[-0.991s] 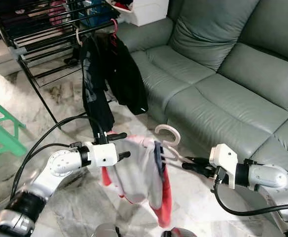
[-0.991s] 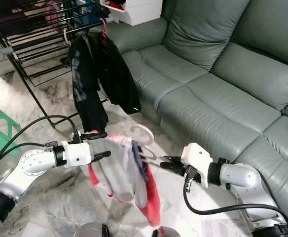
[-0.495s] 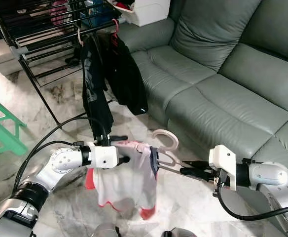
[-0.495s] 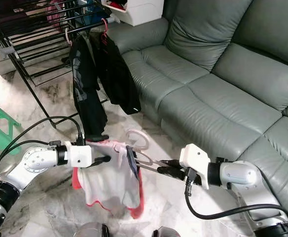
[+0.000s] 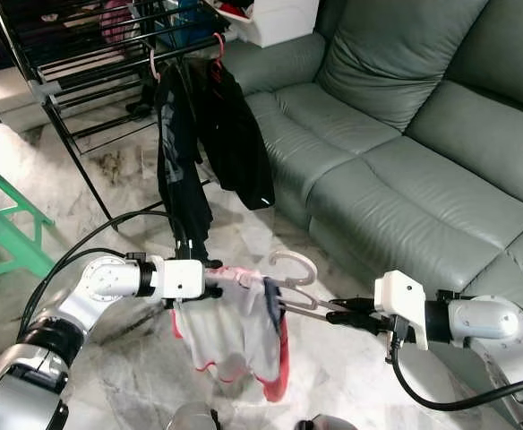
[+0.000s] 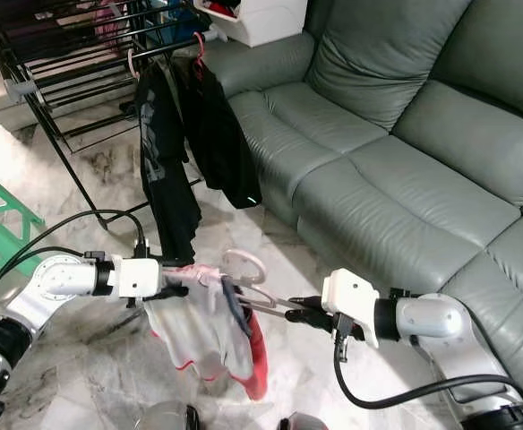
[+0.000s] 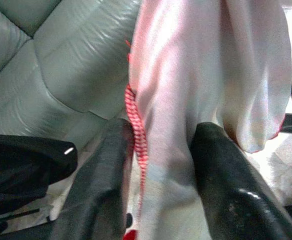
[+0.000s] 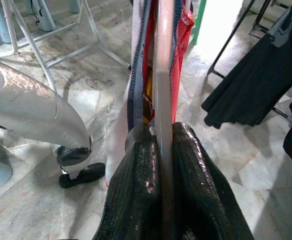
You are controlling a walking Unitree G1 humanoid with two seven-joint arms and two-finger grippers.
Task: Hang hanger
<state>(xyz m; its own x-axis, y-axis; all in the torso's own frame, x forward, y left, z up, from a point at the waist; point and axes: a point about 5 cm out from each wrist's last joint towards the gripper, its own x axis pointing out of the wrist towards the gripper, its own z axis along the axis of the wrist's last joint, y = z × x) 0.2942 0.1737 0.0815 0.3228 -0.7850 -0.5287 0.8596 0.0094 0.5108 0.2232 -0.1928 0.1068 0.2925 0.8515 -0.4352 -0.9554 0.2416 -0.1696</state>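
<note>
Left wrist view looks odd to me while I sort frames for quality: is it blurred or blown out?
Left wrist view: the garment is soft and overexposed at close range, washed to white at the top right. Right wrist view: the hanger is fairly sharp, with a blown-out bright patch above.

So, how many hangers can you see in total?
3. One pale hanger carrying the pink and white garment is held between the two grippers. Two more, a pale hook and a pink hook, hang on the drying rack. Others may be hidden.
</note>
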